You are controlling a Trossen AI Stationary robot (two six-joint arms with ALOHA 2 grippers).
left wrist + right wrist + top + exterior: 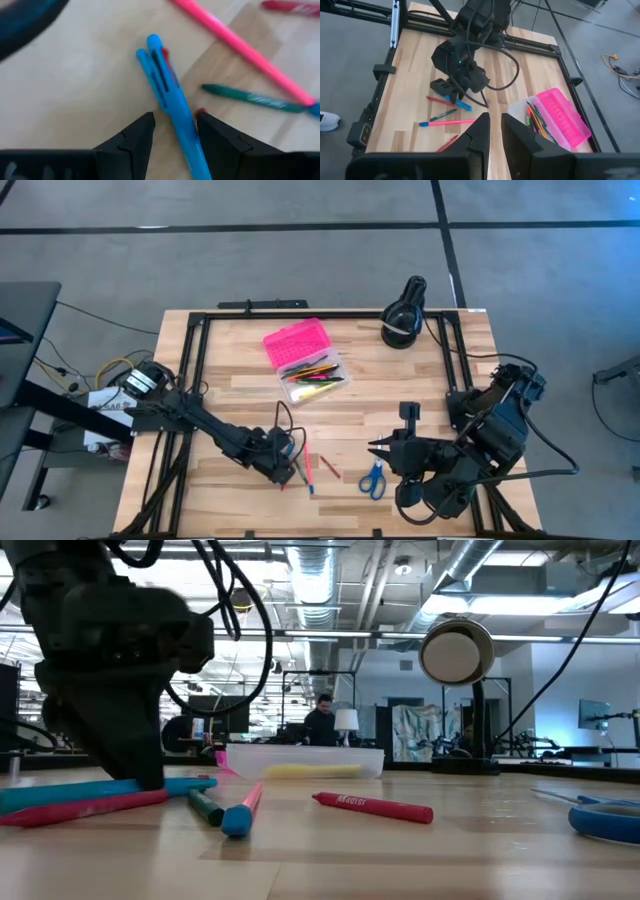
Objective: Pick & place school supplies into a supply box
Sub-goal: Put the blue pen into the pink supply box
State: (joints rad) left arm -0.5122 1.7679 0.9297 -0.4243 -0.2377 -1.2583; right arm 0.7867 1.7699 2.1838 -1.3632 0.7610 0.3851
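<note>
Straddling a blue pen (167, 95), the left tool (284, 470) is sitting low on the worktop (230, 390) at the lower centre-left of the high view, fingers partly open with the barrel lying between them, not yet pinched; this placement is lining the pen up for a grasp across its width.

Loose supplies are lying just beside that tool: a pink pen (240, 47), a green pencil (252, 97), a red crayon (372, 806) slightly further right. Blue-handled scissors (373, 478) are resting at lower centre-right, close under the right arm.

The supply box (305, 360) is sitting at upper centre of the high view, its pink lid (296, 343) folded back so the clear base is lying open upward; several pencils are already lying inside it, lengthwise.

The right tool (494, 131) is hovering parked above the worktop at lower right, fingers standing narrow with a slim gap, holding nothing, probably kept clear so the left arm can work.

A black round device (404, 325) is standing at upper right, apart from the supplies.
</note>
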